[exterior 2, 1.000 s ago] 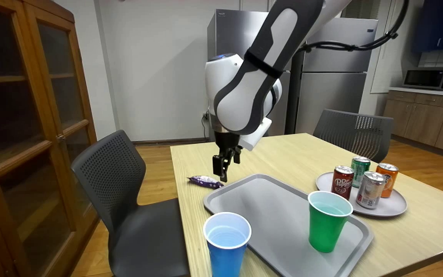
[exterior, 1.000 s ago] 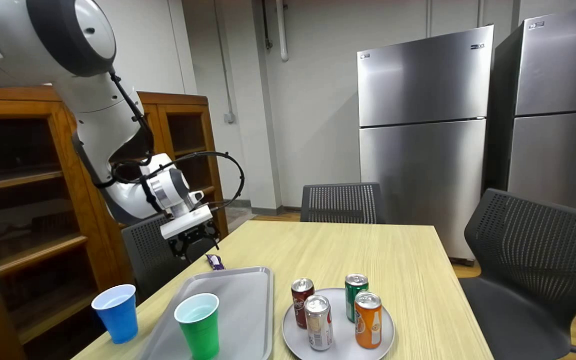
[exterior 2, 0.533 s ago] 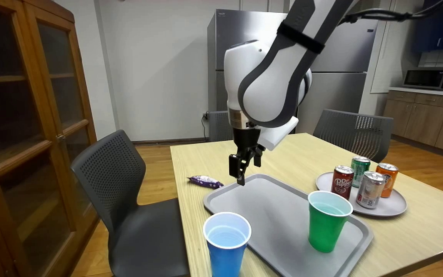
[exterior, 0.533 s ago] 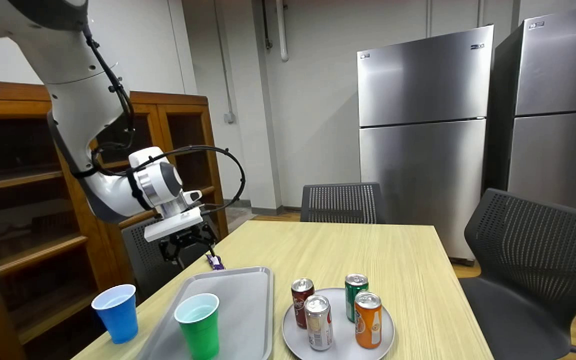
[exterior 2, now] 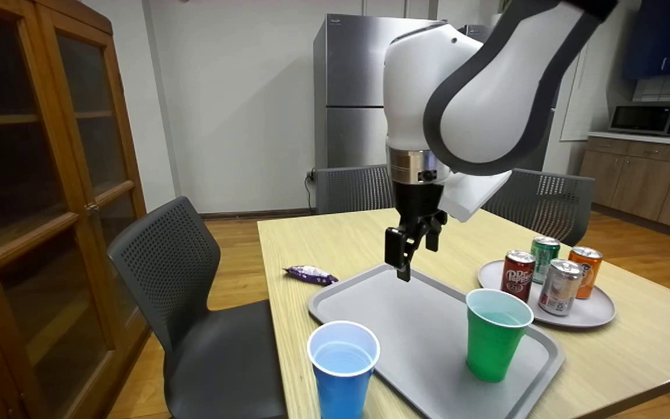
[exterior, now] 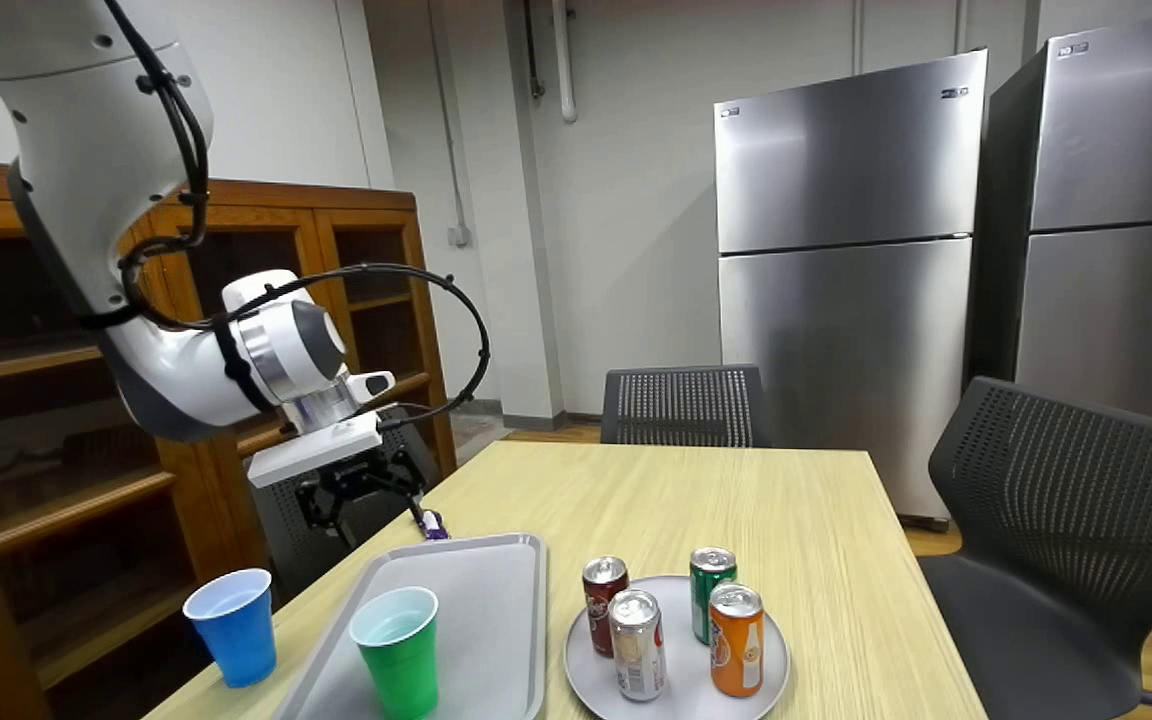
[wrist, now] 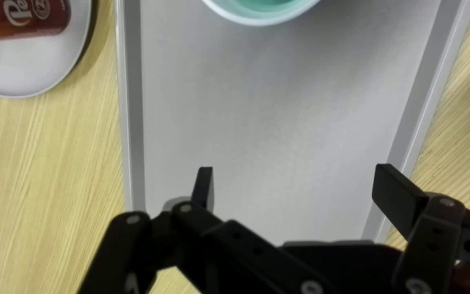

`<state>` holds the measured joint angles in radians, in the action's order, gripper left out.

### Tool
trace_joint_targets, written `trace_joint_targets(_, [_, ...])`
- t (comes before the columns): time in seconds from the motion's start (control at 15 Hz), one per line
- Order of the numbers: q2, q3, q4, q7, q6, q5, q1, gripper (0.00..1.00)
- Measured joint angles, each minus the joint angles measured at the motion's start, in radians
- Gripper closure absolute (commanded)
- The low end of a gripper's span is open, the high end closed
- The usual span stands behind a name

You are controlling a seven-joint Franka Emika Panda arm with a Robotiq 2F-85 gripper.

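Reference: 12 o'clock is the top of the wrist view, unless noted.

The gripper (wrist: 294, 175) is spread wide. Its 2 fingers (wrist: 398, 200) hold nothing and hang above the tray (wrist: 280, 110), apart from it. The finger on the 9 o'clock side lies over the tray floor; the finger on the 3 o'clock side overlaps the rim in this view.

The tray is grey and rectangular, with rounded corners and a raised rim. It lies flat on the table (wrist: 63, 163), beneath the gripper. The green cup (exterior 2: 495, 343) stands upright on the tray, at about 12 o'clock from the gripper; its rim and interior are pale.

The tray's long sides run at 9 o'clock and 3 o'clock, the latter slanting. A strip of table separates the 9 o'clock side from the round plate (wrist: 35, 69) at 10 o'clock. The plate bears 4 cans (exterior 2: 562, 288). Between 2 and 3 o'clock, the blue cup (exterior 2: 344, 390) stands beside the tray, near the table edge.

In an exterior view, the purple packet (exterior 2: 310, 274) lies at 9 o'clock from the gripper, just beside the tray; a dark chair (exterior 2: 195, 326) stands between 8 and 9 o'clock.
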<state>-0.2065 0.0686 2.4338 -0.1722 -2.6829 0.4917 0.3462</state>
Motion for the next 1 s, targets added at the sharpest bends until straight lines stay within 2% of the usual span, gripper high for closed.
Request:
trace_joint_targets(0.33, [0.123, -0.011, 0.167, -0.055, -0.038, 0.037, -0.039, 0.0])
trace_joint_targets(0.73, [0.259, -0.001, 0.342, -0.056, -0.052, 0.036, -0.042, 0.0])
trace_joint_targets(0.87, [0.269, -0.001, 0.35, -0.056, -0.055, 0.024, -0.04, 0.0])
trace_joint_targets(1.0, [0.264, -0.04, 0.346, -0.055, -0.055, -0.013, -0.068, 0.0])
